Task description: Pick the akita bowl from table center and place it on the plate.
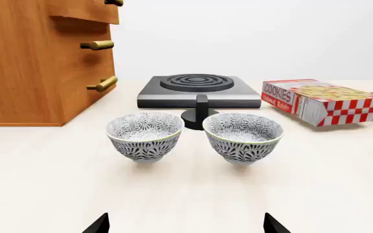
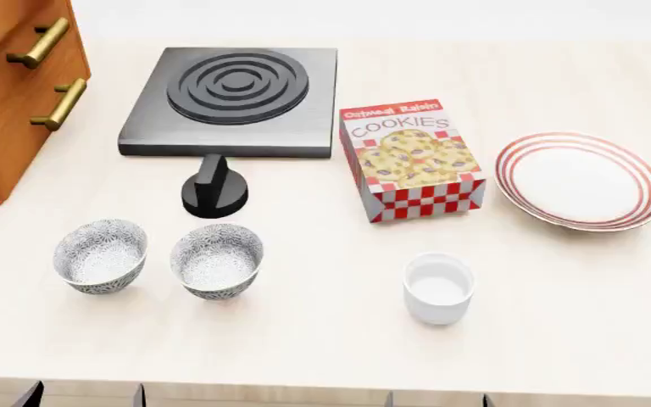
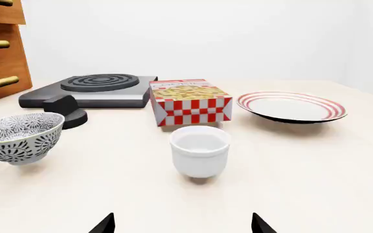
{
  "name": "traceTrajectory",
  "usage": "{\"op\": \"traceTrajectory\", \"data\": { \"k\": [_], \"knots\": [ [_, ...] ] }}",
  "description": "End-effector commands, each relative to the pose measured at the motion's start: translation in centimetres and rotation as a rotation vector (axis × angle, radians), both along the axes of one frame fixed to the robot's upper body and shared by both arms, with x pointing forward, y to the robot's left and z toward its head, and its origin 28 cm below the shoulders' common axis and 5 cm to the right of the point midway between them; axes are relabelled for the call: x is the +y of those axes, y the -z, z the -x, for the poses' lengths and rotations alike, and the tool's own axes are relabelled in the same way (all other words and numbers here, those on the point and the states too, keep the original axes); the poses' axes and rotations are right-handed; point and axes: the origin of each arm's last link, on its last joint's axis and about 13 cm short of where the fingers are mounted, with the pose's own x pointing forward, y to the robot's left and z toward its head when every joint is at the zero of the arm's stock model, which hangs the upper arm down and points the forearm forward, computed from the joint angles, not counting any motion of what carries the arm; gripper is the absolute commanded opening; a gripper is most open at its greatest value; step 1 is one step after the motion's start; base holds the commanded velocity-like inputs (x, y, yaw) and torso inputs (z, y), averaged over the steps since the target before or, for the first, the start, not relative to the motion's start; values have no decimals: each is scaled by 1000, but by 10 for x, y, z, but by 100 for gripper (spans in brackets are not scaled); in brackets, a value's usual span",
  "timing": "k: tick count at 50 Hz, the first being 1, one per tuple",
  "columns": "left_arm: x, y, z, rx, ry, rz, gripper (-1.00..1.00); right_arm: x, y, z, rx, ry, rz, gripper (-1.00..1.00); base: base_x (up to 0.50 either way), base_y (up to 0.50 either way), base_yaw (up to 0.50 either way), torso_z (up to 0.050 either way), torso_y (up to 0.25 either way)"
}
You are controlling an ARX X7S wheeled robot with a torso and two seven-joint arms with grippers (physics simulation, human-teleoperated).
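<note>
Two alike speckled bowls stand side by side on the table. The akita bowl [image 2: 217, 259] is the one nearer the table's middle; it also shows as the akita bowl [image 1: 243, 137] and, in the right wrist view, the akita bowl [image 3: 19, 137]. Its twin [image 2: 101, 254] [image 1: 144, 136] stands to its left. The red-ringed plate [image 2: 578, 180] [image 3: 292, 108] lies at the far right with nothing on it. My left gripper [image 1: 186, 227] is open, short of both bowls, holding nothing. My right gripper [image 3: 182, 225] is open in front of a white cup, also holding nothing.
A plain white cup [image 2: 439, 288] [image 3: 199, 150] stands between bowl and plate. A cookie box [image 2: 412, 158], a black burner [image 2: 233, 89] with its knob [image 2: 214, 188], and a wooden drawer cabinet [image 2: 14, 93] sit further back.
</note>
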Motion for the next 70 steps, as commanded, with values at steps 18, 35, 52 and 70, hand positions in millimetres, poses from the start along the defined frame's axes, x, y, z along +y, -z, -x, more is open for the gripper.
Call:
{"op": "traceTrajectory", "data": {
  "k": [18,35,52,70],
  "knots": [
    [0,-25,-17,-32,-15,-3,100,-9,-26,0,-22,32,-5,100,0,0,0,0,0],
    [13,-47,-21,-77,-61,27,100,-10,-45,9,-73,46,18,100,286,0,0,0,0],
    [15,-51,-19,-89,-66,32,100,-11,-48,13,-79,53,32,100,382,0,0,0,0],
    [17,-57,-17,-102,-70,40,100,-10,-52,15,-107,42,30,100,0,0,0,0,0]
  ]
}}
